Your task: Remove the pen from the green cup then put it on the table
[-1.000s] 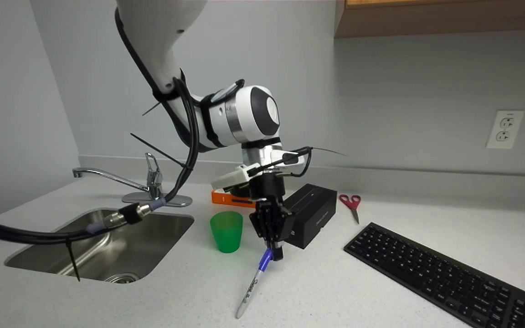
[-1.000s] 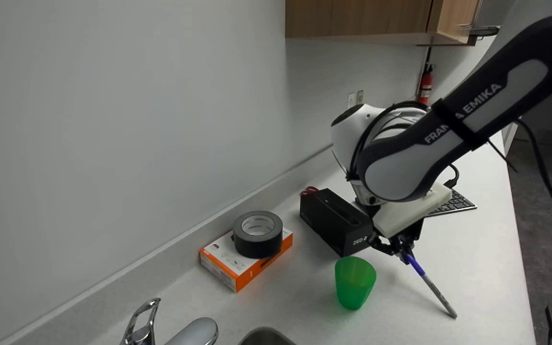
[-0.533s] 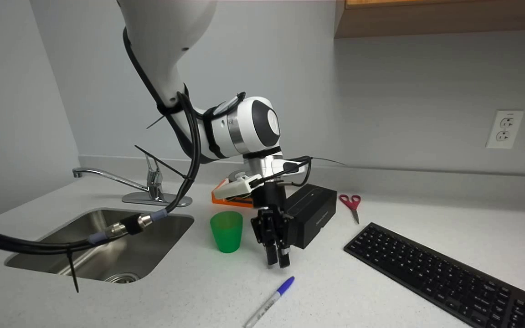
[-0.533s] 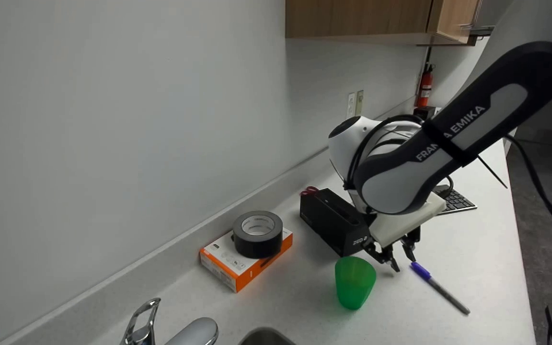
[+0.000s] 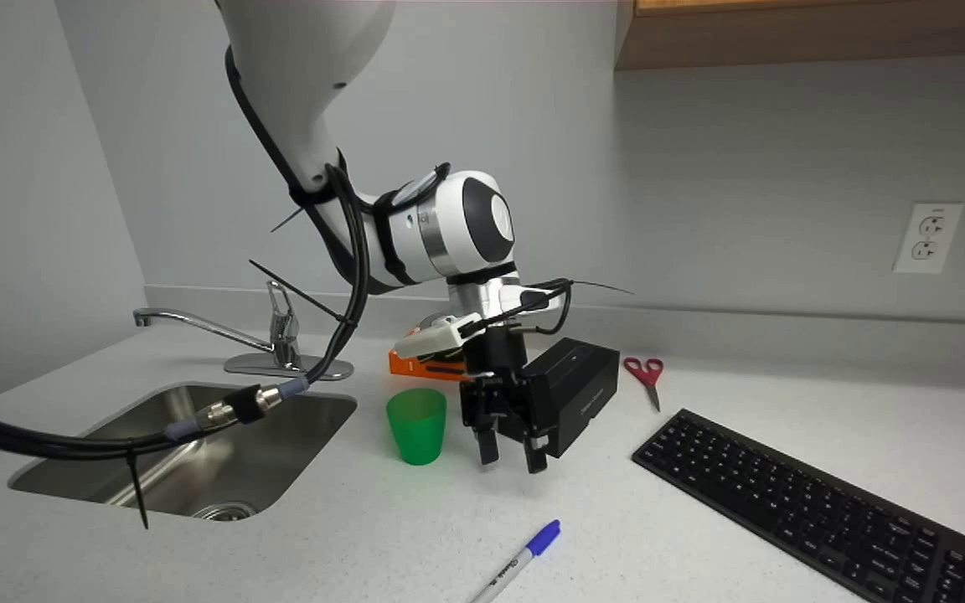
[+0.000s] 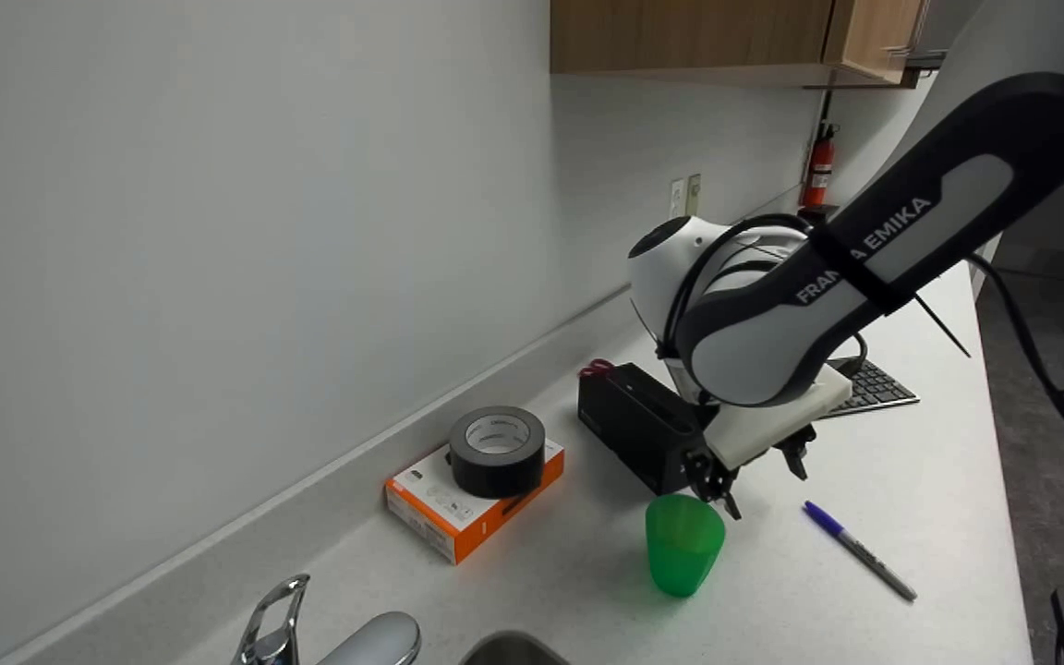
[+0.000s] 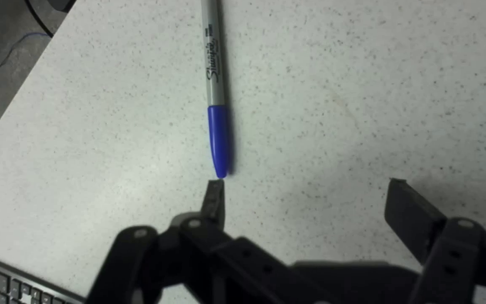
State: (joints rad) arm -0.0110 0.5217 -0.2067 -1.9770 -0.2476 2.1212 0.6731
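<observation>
The pen (image 5: 511,571), whitish with a blue end, lies flat on the table (image 5: 348,536); its far tip is cut off in that exterior view, while the whole pen (image 6: 860,551) shows in an exterior view. The green cup (image 5: 417,427) stands upright, with no pen in it; it is outside the wrist view. My gripper (image 7: 306,181) is open above the table, its fingers wide apart with nothing between them. In the wrist view the blue end of the pen (image 7: 217,139) points toward one fingertip (image 7: 214,190). Both exterior views show my gripper (image 5: 513,463) apart from the pen, between cup and black box.
The black box (image 5: 587,398) is close behind the gripper. Red-handled scissors (image 5: 646,374) and a keyboard (image 5: 784,502) lie to one side. A steel sink (image 5: 298,431) is beside the cup. The tape roll (image 6: 495,471) rests on an orange-and-white box (image 6: 467,522).
A second ago my gripper was shut on the tilted pen's blue end. It has opened, the pen has dropped flat and shifted slightly away, and the gripper has backed off a little.
</observation>
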